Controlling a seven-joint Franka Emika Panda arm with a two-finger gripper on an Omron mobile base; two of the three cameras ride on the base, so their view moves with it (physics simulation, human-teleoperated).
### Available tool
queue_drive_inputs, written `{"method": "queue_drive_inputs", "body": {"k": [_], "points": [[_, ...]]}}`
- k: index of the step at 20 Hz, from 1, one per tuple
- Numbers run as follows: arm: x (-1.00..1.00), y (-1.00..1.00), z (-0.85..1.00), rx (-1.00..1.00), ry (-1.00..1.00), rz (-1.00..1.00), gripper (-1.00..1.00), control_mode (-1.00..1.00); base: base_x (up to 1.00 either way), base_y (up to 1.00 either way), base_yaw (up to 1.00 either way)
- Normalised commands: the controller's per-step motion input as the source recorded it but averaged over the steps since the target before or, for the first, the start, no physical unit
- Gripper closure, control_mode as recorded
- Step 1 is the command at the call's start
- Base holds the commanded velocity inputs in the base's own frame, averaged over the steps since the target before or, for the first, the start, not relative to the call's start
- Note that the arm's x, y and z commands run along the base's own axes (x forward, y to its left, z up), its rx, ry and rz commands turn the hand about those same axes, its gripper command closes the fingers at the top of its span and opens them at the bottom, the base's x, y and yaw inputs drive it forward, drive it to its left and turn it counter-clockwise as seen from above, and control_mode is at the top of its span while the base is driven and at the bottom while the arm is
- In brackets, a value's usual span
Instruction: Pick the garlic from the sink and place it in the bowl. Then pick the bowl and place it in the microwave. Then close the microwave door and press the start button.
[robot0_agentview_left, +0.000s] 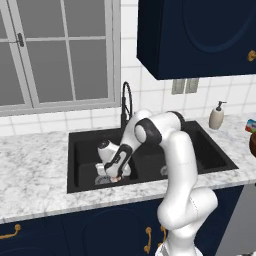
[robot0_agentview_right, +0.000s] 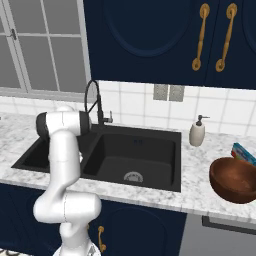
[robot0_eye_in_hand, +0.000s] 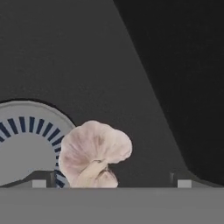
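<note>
The garlic (robot0_eye_in_hand: 94, 158), a lumpy pale cream-pink bulb, lies on the floor of the black sink (robot0_agentview_left: 80, 150) in its left basin, overlapping the edge of a round grey drain (robot0_eye_in_hand: 22, 140). My gripper (robot0_eye_in_hand: 111, 183) is down in that basin just above the bulb and stands open. Its two fingertips (robot0_eye_in_hand: 39, 183) are far apart, and the garlic sits between them, nearer the left one. From the left base view the gripper (robot0_agentview_left: 115, 175) hangs low over the drain. The glossy reddish-brown bowl (robot0_agentview_right: 235, 179) stands on the counter to the right of the sink. The microwave is out of view.
A black gooseneck faucet (robot0_agentview_left: 126, 102) rises behind the sink, close to my arm. A soap dispenser (robot0_agentview_right: 197, 134) stands at the back right of the sink. A coloured packet (robot0_agentview_right: 244, 150) lies behind the bowl. Dark blue cabinets (robot0_agentview_right: 150, 40) hang overhead.
</note>
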Motion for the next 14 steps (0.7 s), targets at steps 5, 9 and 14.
{"method": "queue_drive_inputs", "body": {"k": [5,9,14], "points": [[0.19,0.06,-0.36,-0.06,0.0,0.0,-1.0,-1.0,0.0,0.0,0.0],[0.38,0.21,-0.36,-0.05,0.0,-0.01,-1.0,-1.0,0.0,0.0,0.0],[0.08,0.03,-0.51,-0.07,0.14,0.0,1.0,-1.0,0.0,0.0,0.0]]}}
